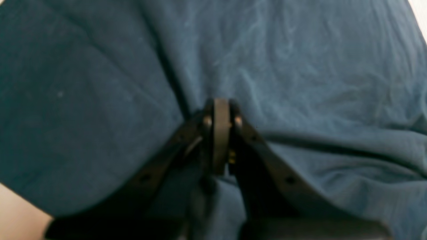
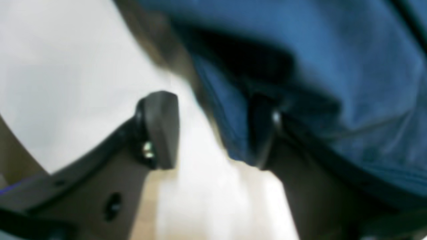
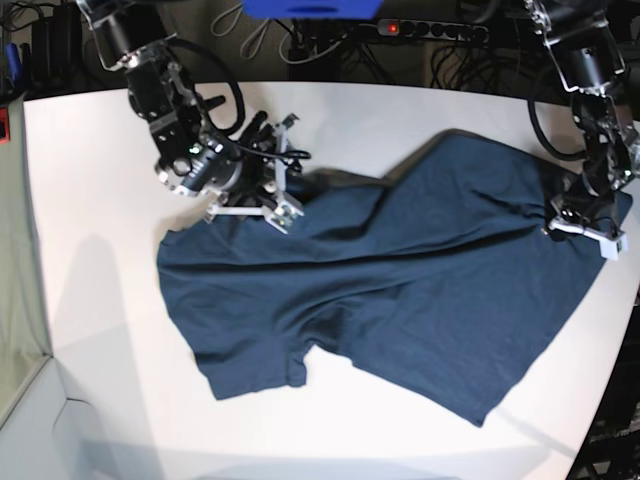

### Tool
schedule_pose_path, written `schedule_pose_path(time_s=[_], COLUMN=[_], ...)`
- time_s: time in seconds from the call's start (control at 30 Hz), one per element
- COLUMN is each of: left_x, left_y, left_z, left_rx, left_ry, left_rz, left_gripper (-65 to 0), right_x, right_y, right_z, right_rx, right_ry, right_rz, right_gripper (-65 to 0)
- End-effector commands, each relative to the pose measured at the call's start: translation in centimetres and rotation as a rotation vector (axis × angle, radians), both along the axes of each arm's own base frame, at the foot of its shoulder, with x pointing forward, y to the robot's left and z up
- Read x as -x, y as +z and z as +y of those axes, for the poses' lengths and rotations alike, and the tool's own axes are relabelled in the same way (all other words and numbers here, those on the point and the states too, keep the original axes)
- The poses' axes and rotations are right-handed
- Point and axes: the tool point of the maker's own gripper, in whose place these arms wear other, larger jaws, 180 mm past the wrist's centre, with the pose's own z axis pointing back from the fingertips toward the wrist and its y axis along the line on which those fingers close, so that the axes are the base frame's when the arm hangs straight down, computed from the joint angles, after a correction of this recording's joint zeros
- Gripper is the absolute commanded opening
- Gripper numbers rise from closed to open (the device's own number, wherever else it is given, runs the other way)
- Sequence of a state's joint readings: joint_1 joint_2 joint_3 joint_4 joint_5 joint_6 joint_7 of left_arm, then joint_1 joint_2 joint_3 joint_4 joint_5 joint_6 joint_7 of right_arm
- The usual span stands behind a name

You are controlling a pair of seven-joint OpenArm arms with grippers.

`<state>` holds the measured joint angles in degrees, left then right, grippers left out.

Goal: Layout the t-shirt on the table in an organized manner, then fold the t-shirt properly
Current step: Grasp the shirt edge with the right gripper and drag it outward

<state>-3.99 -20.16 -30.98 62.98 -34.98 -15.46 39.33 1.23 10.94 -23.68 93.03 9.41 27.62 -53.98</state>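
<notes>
The dark navy t-shirt [image 3: 400, 290] lies crumpled and slanted across the white table [image 3: 90, 300], one sleeve toward the front left. In the left wrist view my left gripper [image 1: 221, 103] is shut, its fingers pressed together on a pinch of the t-shirt [image 1: 300, 66], with creases running to the tips. In the base view that left gripper [image 3: 558, 216] sits at the shirt's right edge. My right gripper [image 2: 211, 100] stands open at the shirt's upper left edge [image 3: 280, 205]. One finger [image 2: 160, 130] is over bare table, the other finger [image 2: 263, 133] is against the cloth's edge [image 2: 333, 66].
Cables and a power strip [image 3: 430, 30] run behind the table's far edge. The table's rim curves in at the front right [image 3: 590, 420]. A grey floor strip [image 3: 15, 300] lies beyond the left edge.
</notes>
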Motion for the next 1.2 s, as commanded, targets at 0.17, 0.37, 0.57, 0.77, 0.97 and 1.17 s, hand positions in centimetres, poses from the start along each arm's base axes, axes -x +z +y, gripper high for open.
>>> schedule_pose_path(time_s=[0.17,0.37,0.57,0.77,0.97,1.17], left_x=[-1.3,-1.0,-0.3,0.7,-0.6,-1.6], left_y=[1.7,1.5,-0.3,-2.6,-0.3,1.1], left_z=[1.4,2.7,4.2,6.3,6.1,6.0], left_rx=[-0.033,-0.153,-0.158,-0.134,-0.164,-0.182], left_ry=[0.021,0.012,0.054,0.124,0.101,0.090], left_rz=[-0.068,-0.047,-0.016,0.025,-0.033,-0.071], left_gripper=[-64.6,-64.6,-64.6,-64.6,-64.6,-64.6], right_x=[-1.1,-1.4,-2.4,-4.2,-5.7,-6.4], right_y=[1.3,1.4,4.9,8.9,12.0,14.9], right_z=[0.2,-1.6,-3.7,-7.3,-10.5,-11.9], right_rx=[-0.025,0.015,0.063,0.104,0.130,0.120], right_ry=[-0.001,0.000,0.036,-0.014,-0.062,-0.072], right_rz=[-0.044,-0.060,-0.185,-0.310,-0.401,-0.485], right_gripper=[-65.0,-65.0,-65.0,-65.0,-65.0,-65.0])
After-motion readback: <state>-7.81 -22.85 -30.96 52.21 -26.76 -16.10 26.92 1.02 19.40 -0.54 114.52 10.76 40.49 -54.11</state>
